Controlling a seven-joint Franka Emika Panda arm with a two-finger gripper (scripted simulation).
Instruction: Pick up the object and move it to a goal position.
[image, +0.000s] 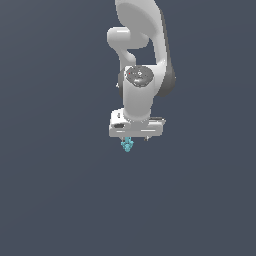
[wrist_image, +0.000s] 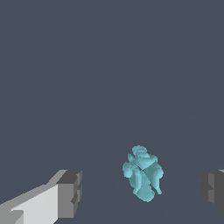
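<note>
The object (wrist_image: 143, 173) is a small bright cyan knobbly lump lying between my two fingers, touched by neither. In the exterior view the object (image: 128, 145) shows just under the white hand. My gripper (wrist_image: 141, 190) is open, its grey pads (wrist_image: 72, 192) standing wide apart on either side of the lump, which sits closer to one pad than the other. From outside, the gripper (image: 135, 137) points straight down from the white arm, and its fingertips are mostly hidden by the hand's body.
A plain dark grey-blue floor (image: 60, 190) stretches all around the arm. No other thing shows in either view.
</note>
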